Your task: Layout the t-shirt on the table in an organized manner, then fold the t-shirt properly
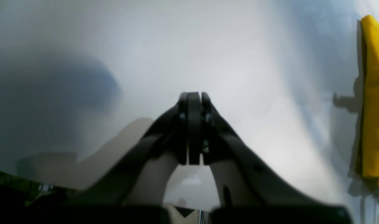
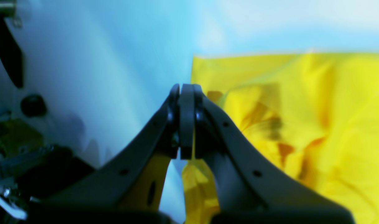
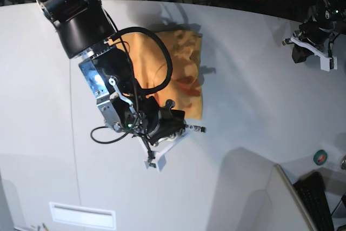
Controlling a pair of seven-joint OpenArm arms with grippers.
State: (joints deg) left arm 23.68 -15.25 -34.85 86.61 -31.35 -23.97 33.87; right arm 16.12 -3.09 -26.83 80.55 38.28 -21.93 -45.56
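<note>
The right gripper (image 2: 187, 90), jaws together and empty, hangs just beside the folded orange t-shirt's (image 3: 181, 63) near edge on the worktop (image 3: 254, 106), while the shut left gripper (image 1: 194, 98) sits well apart.

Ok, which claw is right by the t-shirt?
The right claw, shut and empty, sits just off the t-shirt at its near edge. The left claw, also shut, is over bare table, far from it.

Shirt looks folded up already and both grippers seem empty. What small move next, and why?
Probably lift the right gripper clear of the t-shirt. Its jaws are shut on nothing beside the compact bundle's edge, and the left gripper, also shut, hovers over bare table.
</note>
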